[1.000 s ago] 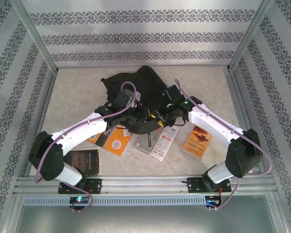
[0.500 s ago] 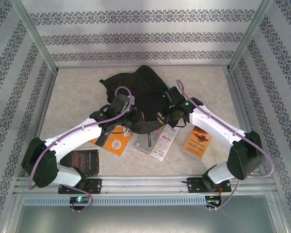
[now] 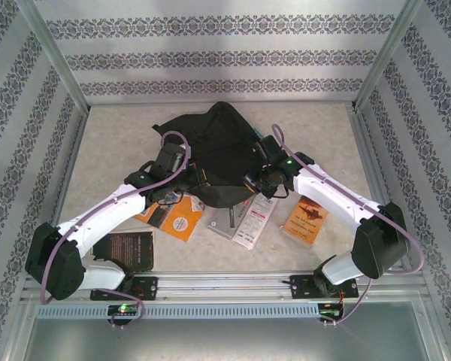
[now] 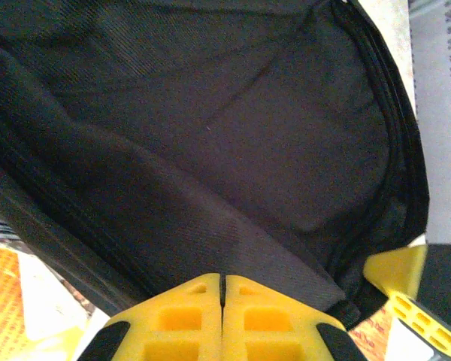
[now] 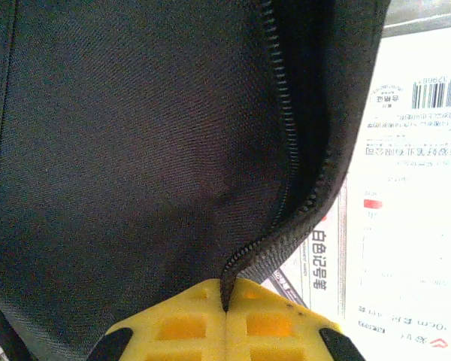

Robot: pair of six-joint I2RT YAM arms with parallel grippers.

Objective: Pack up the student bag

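Holding the student bag [image 3: 222,147] by its near rim, only the right claw on it. Left claw [image 4: 222,289]: fingers pressed together, with no cloth pinched between them. Right claw [image 5: 225,301]: also clamped down, biting the zipper edge [image 5: 284,128] at the opening. The bag sits directly ahead of both claws and spreads away from the fingertips. Its mouth hangs between the two claws.

Handling, my read:
- Soft woven fabric with no frame, so it'll sag and fold wherever I don't support it.
- Probably light while empty.
- The cloth isn't slippery, but a thin pinch could creep out under load.
- Best hold is the stitched zipper edge. It's stiffer and gives the pads a ridge.
- Two holds set apart on the rim should spread the mouth. One won't.

Looks: big, black, matte weave, rounded outline, with coarse zipper teeth running up from the right claw. A white leaflet [image 5: 406,188] with a barcode lies just right of the right claw, partly under the bag's edge. An orange booklet [image 4: 7,293] lies low and to the left of the left claw. Can't tell whether anything is inside.
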